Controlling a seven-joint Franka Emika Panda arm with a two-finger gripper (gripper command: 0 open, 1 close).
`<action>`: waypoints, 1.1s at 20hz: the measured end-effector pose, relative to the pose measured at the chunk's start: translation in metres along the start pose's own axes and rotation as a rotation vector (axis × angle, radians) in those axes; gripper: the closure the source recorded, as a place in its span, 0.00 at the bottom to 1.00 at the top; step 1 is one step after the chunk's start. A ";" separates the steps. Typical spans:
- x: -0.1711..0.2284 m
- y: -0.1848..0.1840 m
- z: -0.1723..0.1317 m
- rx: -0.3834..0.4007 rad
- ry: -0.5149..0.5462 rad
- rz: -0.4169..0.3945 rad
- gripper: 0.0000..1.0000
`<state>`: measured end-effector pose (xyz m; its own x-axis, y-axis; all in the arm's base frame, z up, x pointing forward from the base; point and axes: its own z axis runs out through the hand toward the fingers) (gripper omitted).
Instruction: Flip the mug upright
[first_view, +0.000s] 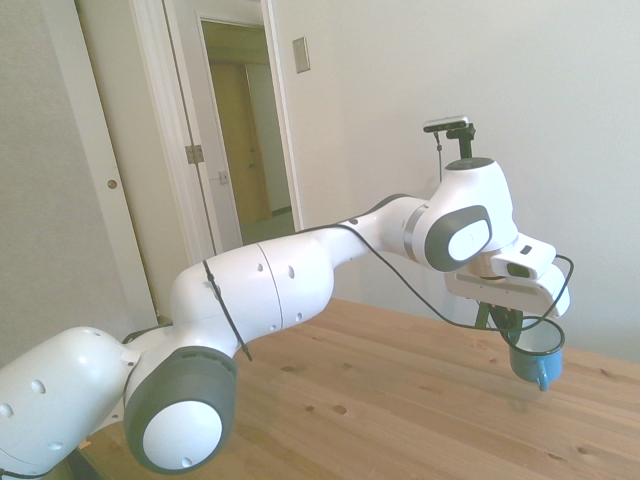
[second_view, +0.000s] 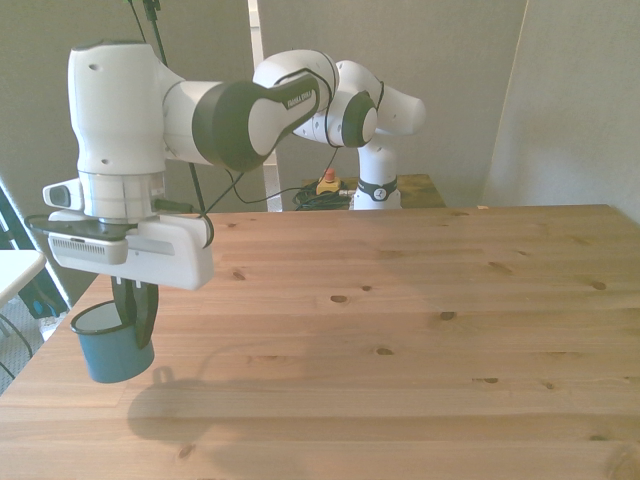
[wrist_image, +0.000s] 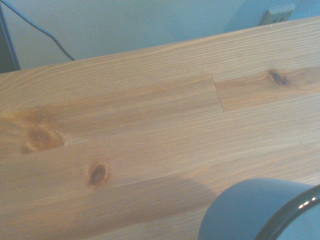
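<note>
Front view: one hand grips one mug aloft.

This looks like a room in a home or small office turned into a robot test space. In the upper left of the side view a white-framed doorway with brass hinges opens onto a hallway with a second door, beside plain white walls and a wall plate. A white robot arm is mounted at the far edge of a bare pine table in the front view, with a red emergency-stop button and loose cables near its base at the top middle, and grey panels standing behind it.
</note>
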<state>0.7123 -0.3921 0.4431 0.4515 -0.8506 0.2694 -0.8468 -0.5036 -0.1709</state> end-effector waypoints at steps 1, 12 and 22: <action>-0.003 -0.004 0.004 -0.003 -0.005 -0.010 1.00; -0.029 -0.018 0.020 -0.037 -0.123 -0.057 1.00; -0.034 -0.014 0.040 -0.062 -0.154 -0.049 1.00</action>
<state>0.7201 -0.3620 0.3989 0.5265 -0.8406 0.1272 -0.8363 -0.5390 -0.1007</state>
